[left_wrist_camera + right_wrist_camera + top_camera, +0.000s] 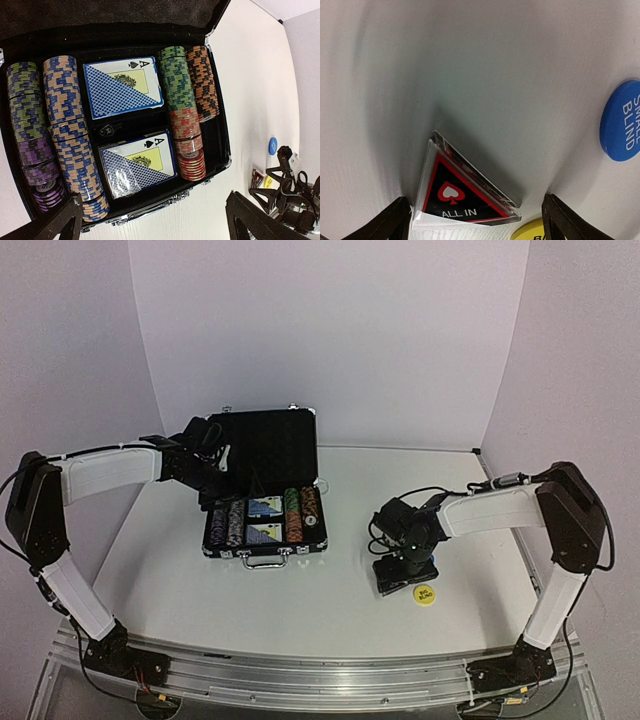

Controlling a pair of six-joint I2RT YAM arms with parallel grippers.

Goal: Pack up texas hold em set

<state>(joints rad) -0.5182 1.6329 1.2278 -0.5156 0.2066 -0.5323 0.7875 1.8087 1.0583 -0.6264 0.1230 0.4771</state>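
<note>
The black silver-trimmed case (262,446) lies open left of centre, its lid upright. In the left wrist view its tray (220,145) holds rows of striped chips (65,125) and two blue card decks (120,87) (141,165). My left gripper (215,483) (155,226) hovers open above the case's front rim, holding nothing. My right gripper (400,575) (475,225) points down at the table, open, its fingers either side of the black triangular "ALL IN" marker (460,192); the left finger (392,222) is close to the marker's corner. A blue button (622,120) and a yellow button (424,594) (530,231) lie beside it.
White walls close in the table at the back and both sides. From the left wrist view the blue button (272,145) and the right arm's gripper (295,200) lie to the right of the case.
</note>
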